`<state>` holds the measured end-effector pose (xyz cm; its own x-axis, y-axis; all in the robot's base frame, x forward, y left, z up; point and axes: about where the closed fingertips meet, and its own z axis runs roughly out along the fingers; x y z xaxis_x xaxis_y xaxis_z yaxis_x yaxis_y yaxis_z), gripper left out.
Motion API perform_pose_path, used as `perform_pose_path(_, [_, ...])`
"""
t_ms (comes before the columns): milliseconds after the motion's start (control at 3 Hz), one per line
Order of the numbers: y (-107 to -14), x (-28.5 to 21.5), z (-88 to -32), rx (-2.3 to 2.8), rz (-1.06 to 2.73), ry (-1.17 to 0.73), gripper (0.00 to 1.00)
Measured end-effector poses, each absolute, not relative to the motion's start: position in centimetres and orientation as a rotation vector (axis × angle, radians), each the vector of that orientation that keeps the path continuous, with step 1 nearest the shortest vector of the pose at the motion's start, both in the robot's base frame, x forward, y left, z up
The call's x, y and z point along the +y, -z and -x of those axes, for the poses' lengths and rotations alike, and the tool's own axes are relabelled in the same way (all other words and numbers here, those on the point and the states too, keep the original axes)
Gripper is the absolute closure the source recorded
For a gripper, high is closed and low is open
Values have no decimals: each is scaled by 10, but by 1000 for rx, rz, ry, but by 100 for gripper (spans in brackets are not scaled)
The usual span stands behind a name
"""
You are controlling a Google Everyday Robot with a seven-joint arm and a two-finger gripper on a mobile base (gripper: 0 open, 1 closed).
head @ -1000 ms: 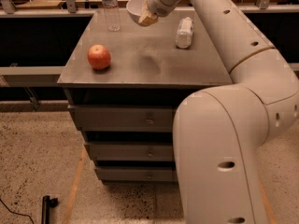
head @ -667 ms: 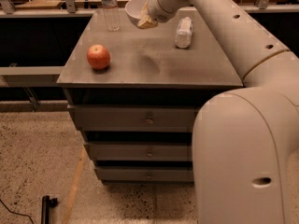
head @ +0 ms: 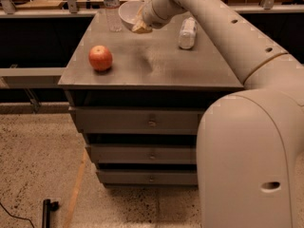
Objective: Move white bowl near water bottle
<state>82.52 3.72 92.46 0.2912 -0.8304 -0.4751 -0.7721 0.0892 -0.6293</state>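
End effector [head: 141, 25] grips plain round white bowl [head: 127, 12] beside water bottle [head: 111, 6].

The water bottle [head: 111, 6] is cut off by the top edge, so its cap is not seen. The right part of the white bowl [head: 126, 12] is hidden by the gripper [head: 141, 25], which is found at the far side of the table [head: 156, 65], at the right rim of the bowl; the contact between them cannot be made out. The far right corner of the table is covered by the arm [head: 213, 20]. The robot body [head: 251, 160] is cut off by the right and bottom edges. A dark object [head: 46, 212] on the floor [head: 28, 151], near left, is cut by the bottom edge, and its kind cannot be told.
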Motion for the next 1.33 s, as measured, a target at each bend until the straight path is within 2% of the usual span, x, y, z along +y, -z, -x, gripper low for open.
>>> perform_pose_path(1000, [-904,81,-850,1443,1693,-36,100])
perform_pose_path(1333, [-895,91,-860,1445,1707,-43,88])
